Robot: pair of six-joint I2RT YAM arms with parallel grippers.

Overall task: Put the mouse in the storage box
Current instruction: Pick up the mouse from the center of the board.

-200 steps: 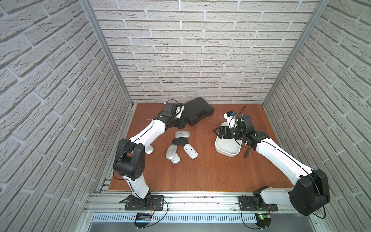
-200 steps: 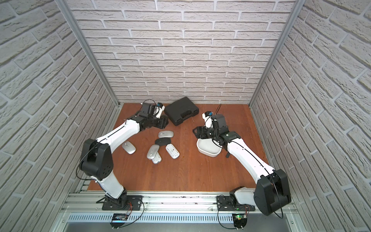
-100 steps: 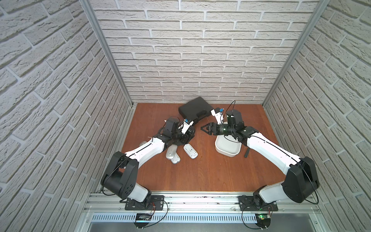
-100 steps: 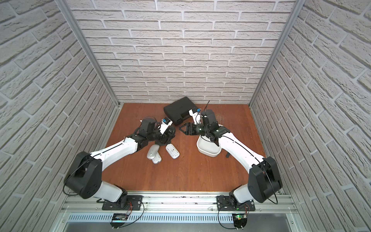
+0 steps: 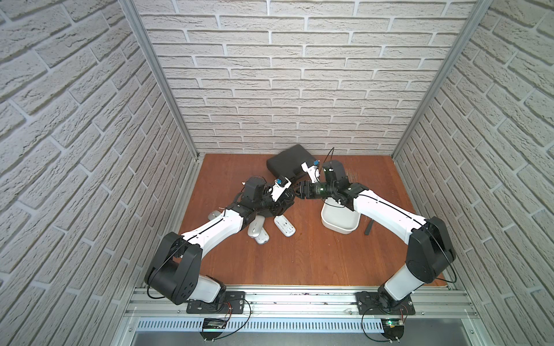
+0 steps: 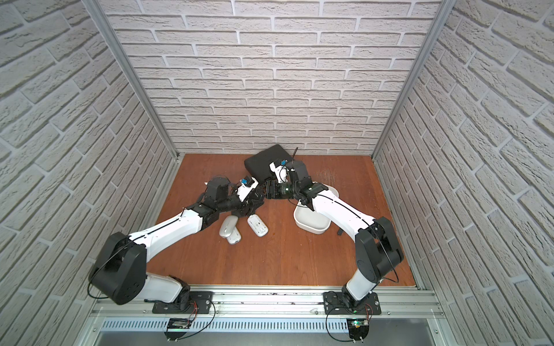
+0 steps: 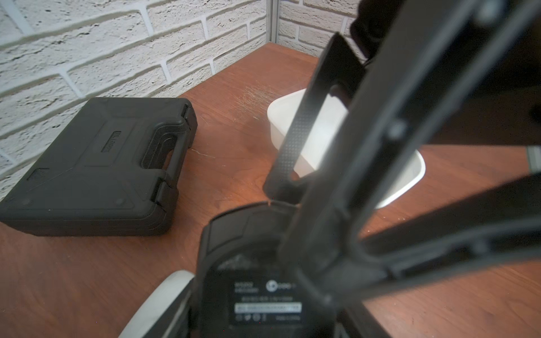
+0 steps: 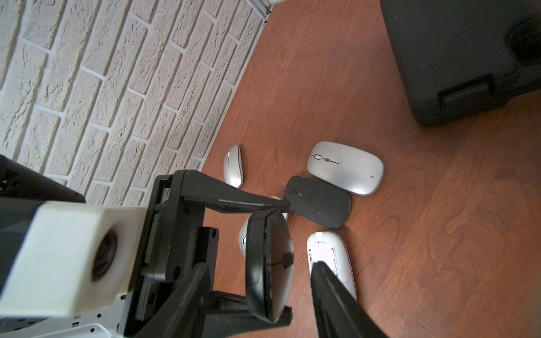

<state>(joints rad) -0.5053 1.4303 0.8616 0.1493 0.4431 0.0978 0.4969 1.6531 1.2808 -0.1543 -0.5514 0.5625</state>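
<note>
In both top views the left gripper (image 5: 288, 198) and the right gripper (image 5: 300, 190) meet nose to nose above the wooden table (image 5: 299, 263), between the black case (image 5: 287, 160) and the storage box (image 5: 340, 229). From up here I cannot make out what sits between them, as the parts are all dark. The white box lies partly under the right arm.

On the left wrist view I see the mouse (image 7: 248, 263) close under the lens, off the table, with its underside towards me. It is matte black with white print and a pale sticker strip. The storage box stands beyond it and apart from it, low-walled with rounded corners.

On the right wrist view the mouse stands on edge, clamped between the left gripper's two fingers (image 8: 234, 202), showing a rounded back and a scroll wheel (image 8: 288, 259). My right fingers (image 8: 333, 295) stand apart on either side of it, one just beside the wheel; I cannot tell whether they touch it. Loose mice (image 8: 345, 168) lie on the table beneath
</note>
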